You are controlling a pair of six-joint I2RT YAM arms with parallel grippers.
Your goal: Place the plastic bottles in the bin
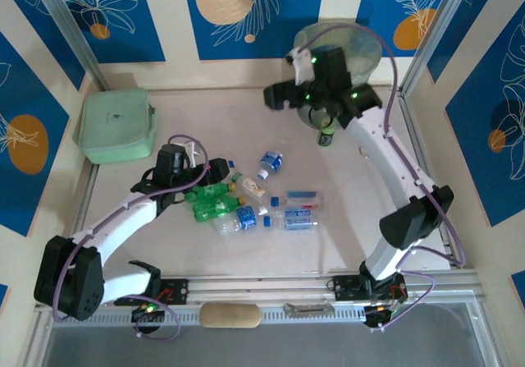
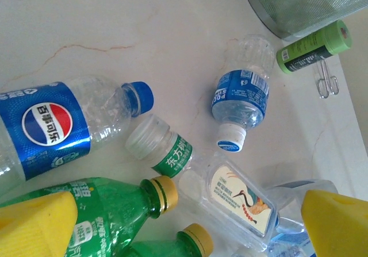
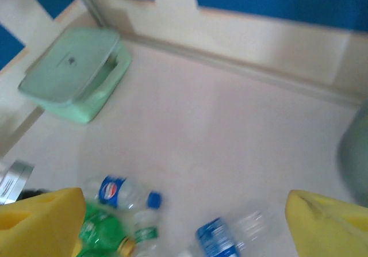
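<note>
Left gripper [image 2: 184, 225] spread wide over the bottle heap; right gripper [image 3: 184, 222] spread wide and empty by the bin [image 1: 371, 48].
We'd take one bottle per grab. Between the left pads lie the yellow-capped green bottle [image 2: 115, 205] and the flat clear flask [image 2: 236, 202], just beside each other. We'd centre on the green body, jaws across its width rather than the neck, and squeeze lightly: it looks like thin, slick plastic, round, likely to dent or roll. The flask's flat sides should sit steadier. The Pepsi-label bottle [image 2: 52, 125] and blue-label bottle [image 2: 241, 96] lie beyond the fingertips, with the grey bin wall farther out, well apart from the left fingers. We'd leave the dark green-topped tube [image 2: 313, 47] alone.
</note>
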